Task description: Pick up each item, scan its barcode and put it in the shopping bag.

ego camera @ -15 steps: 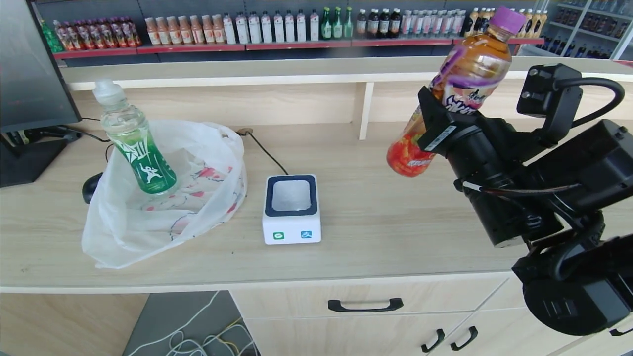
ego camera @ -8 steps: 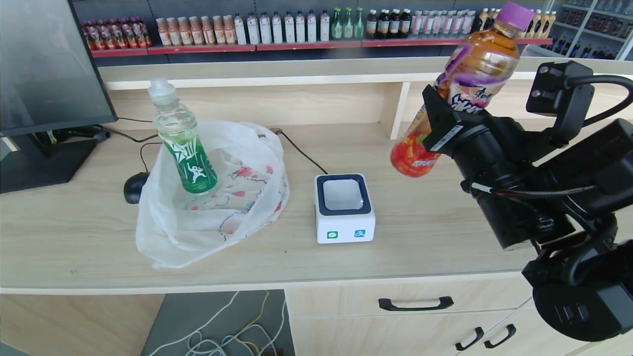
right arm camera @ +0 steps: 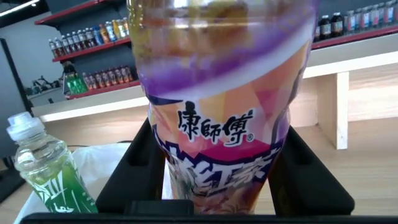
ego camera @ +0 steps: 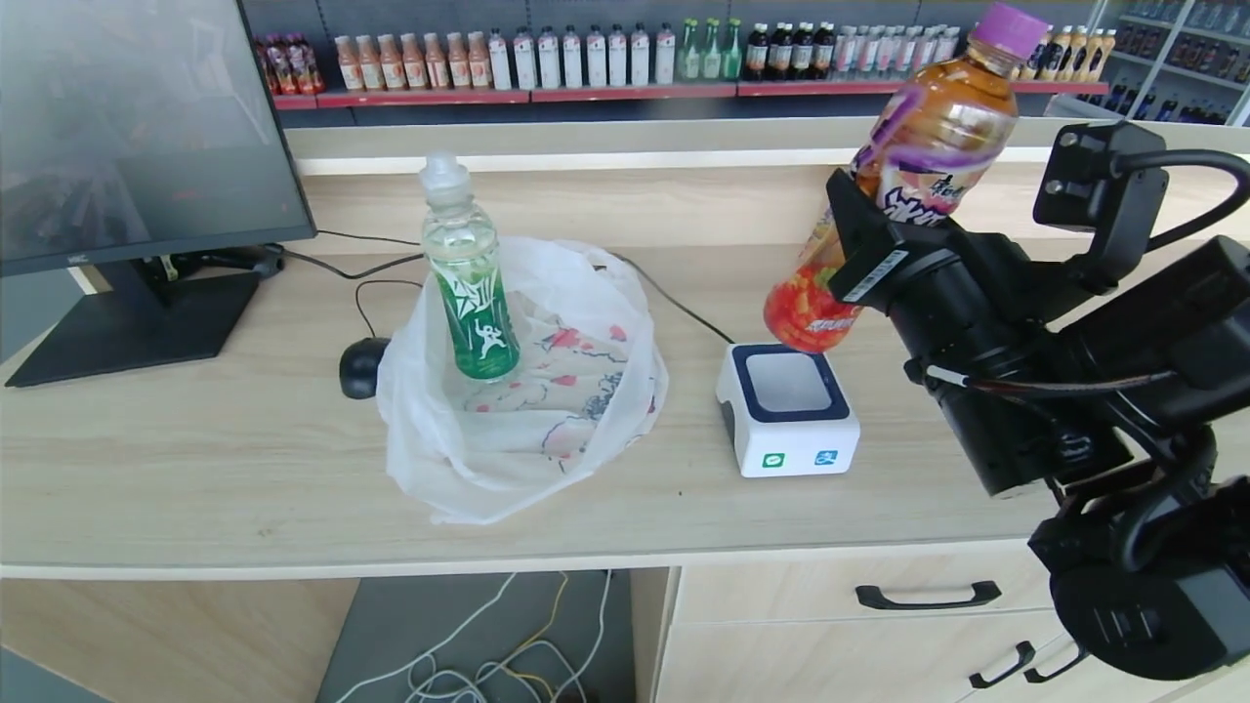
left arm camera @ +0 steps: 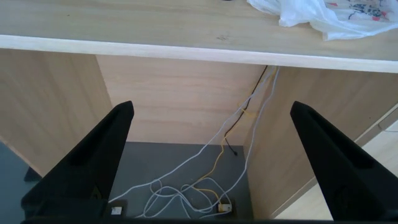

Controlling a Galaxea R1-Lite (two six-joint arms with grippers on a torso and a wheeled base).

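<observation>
Right tool (ego camera: 848,244) is clamped on the purple-capped tea bottle (ego camera: 933,137), held tilted in the air, base near the far side of the barcode scanner (ego camera: 789,408) on the worktop (ego camera: 195,439). Scan step: lower it and turn the label so the barcode faces the scanner window. Green bottle (ego camera: 469,283) stands in the shopping bag (ego camera: 430,449). Left wrist view adds the left tool (left arm camera: 211,109), wide apart, empty, in front of the worktop edge. Right wrist view gives the label close up.

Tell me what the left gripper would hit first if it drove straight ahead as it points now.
Probably the worktop. The left gripper points nearly level, slightly down; the distance is unclear.
</observation>
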